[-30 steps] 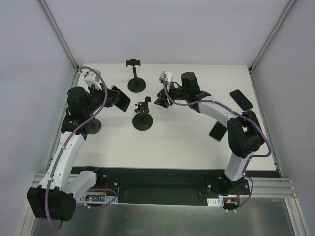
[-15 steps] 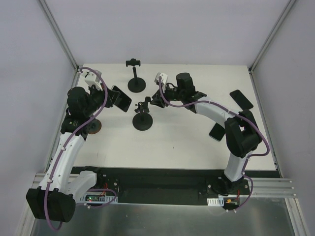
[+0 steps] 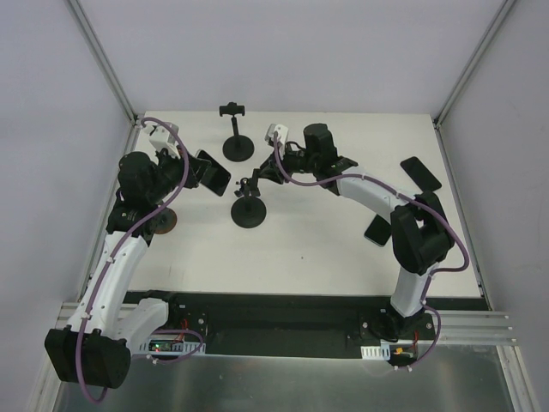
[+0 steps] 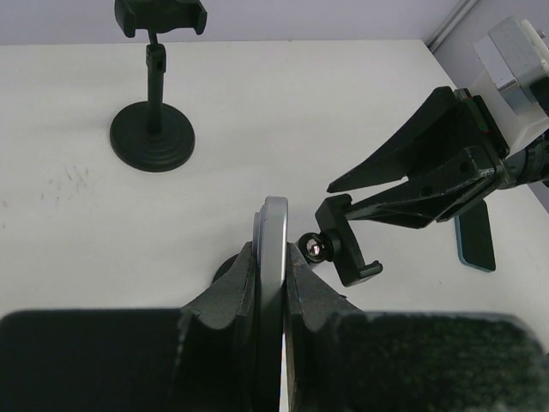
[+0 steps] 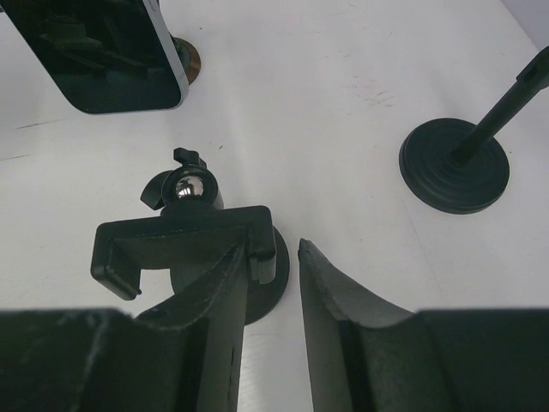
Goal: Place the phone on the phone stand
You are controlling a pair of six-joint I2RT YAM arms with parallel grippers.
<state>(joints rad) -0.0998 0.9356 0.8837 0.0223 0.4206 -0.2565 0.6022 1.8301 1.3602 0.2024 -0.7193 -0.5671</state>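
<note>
Phone (image 4: 274, 225) clamped edge-on in left claw (image 4: 273, 256), aloft over the surface (image 3: 343, 249) just left of the nearer phone stand (image 3: 249, 208), long axis seemingly along its cradle (image 5: 184, 236), right claw (image 5: 273, 255) spread apart beside that cradle's far end, nearer the stand than the left.

Right pincer (image 5: 273, 257) has reached phone stand (image 5: 184, 236).

On the white table (image 3: 326, 257): far stand (image 3: 238, 148), middle stand (image 3: 248, 213); by the right edge, far phone (image 3: 420, 174), near phone (image 3: 376, 230).
</note>
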